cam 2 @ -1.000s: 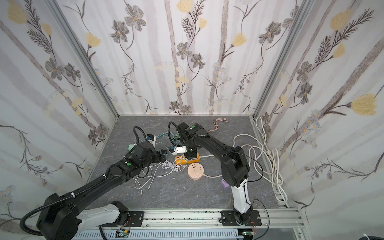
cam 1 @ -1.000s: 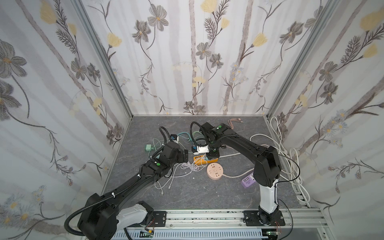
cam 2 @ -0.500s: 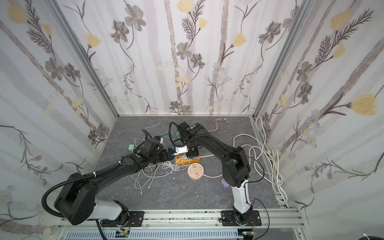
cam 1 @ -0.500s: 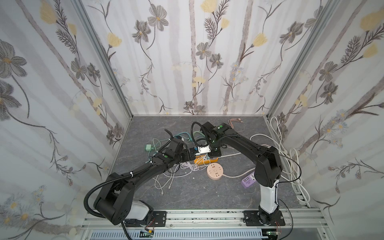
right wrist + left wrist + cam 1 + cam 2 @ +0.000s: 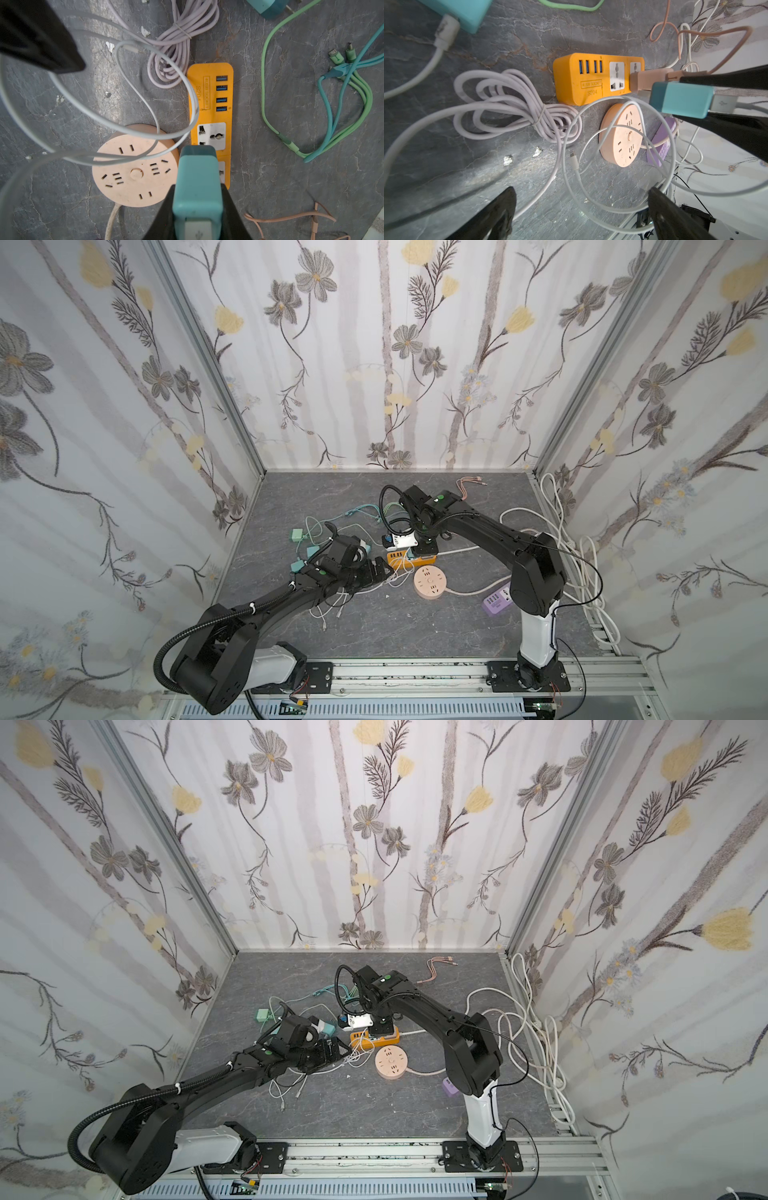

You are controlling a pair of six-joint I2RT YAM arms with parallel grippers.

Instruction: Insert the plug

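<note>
We see the right gripper (image 5: 198, 188) clamped on the teal plug (image 5: 197, 166), a black finger (image 5: 162, 218) on each side. A white USB cable (image 5: 145, 133) leaves the plug's back end and loops above the floor. The plug sits over the right end of the orange power strip (image 5: 209, 93) and covers its second socket. The first socket and the four USB ports further left are in plain sight. The prongs are hidden under the plug body, so we can't tell whether it touches the strip or hangs just above it.

In the left wrist view a beige piece (image 5: 650, 81) behind the plug overlaps that second socket; we can't make out what it is. In both top views the plug is hidden under the gripper.

The left gripper (image 5: 581, 189) has its jaws spread wide with nothing between them, and only the tips are in frame. In a top view it hangs low over the white cable tangle, just left of the strip.

A round pink socket (image 5: 135, 172) lies just beside the strip's near side. A purple strip (image 5: 496, 597) lies near right and is mostly behind the right arm in a top view. A bundled lavender cord (image 5: 508, 108) lies left of the orange strip. A second teal adapter (image 5: 467, 12) is cut off by the frame edge. Green and teal cables (image 5: 342, 104) lie on the far side.
</note>
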